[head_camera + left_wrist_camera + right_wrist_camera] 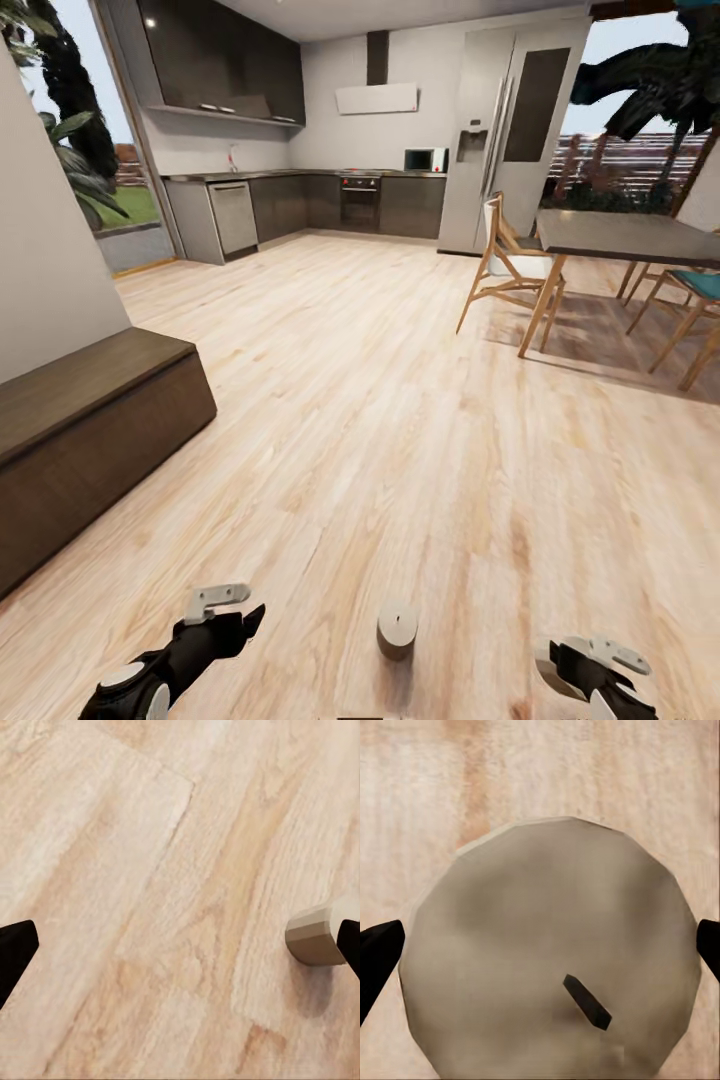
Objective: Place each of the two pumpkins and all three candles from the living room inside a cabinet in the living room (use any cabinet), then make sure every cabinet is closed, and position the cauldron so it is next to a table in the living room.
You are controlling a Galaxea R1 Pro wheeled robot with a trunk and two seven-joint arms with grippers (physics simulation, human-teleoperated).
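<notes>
While a candle (pixel 397 629) stood on the floor (pixel 400 420) between both hands, the right hand (pixel 540 945) was spread wide around another candle (pixel 547 952), which could be toppled by an off-centre closing.

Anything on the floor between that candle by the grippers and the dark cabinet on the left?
Nothing visible. The candle stands upright on bare wood floor between the left gripper and right gripper. The floor toward the cabinet looks unobstructed.
</notes>
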